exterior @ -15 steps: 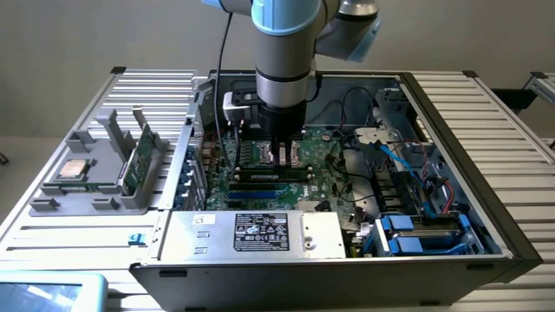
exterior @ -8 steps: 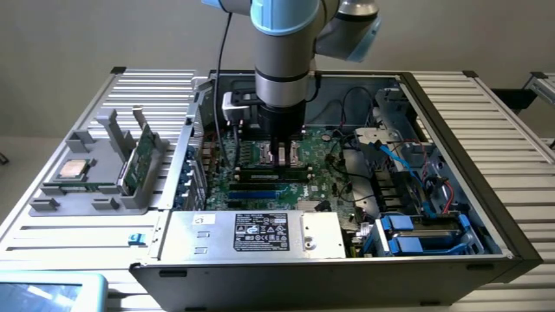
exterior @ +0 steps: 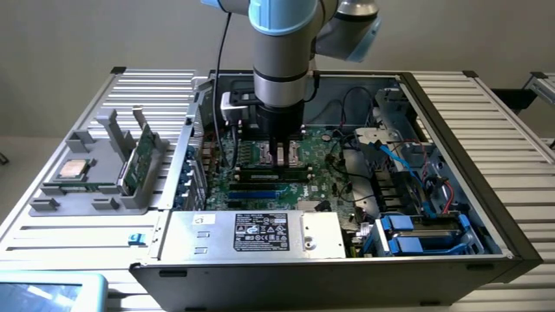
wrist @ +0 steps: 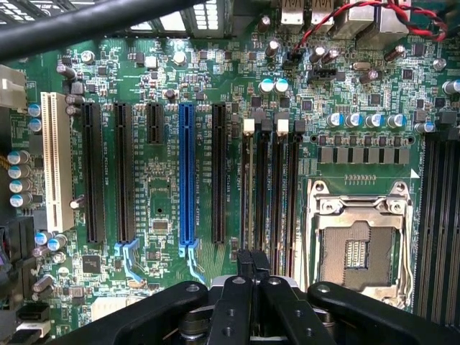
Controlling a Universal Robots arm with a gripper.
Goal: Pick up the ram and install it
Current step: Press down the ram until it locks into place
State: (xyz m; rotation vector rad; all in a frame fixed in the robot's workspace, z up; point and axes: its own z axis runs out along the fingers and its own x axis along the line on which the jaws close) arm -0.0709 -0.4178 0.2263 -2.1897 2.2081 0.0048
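Surroundings: my gripper (exterior: 279, 164) is down inside the open computer case (exterior: 451, 130); power supply (exterior: 260, 234) just in front, empty processor socket (wrist: 357, 248) beside me.
Fingers: pressed together.
Ram (exterior: 275, 173): under my fingertips, seated among the motherboard (wrist: 165, 180) slots, long axis running across the exterior view.

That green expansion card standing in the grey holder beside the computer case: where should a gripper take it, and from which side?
Probably from straight above, pinching the expansion card across its flat faces midway along its upper long edge. It stands on edge in the grey holder, lower edge down in the slot, so the top is the free part.
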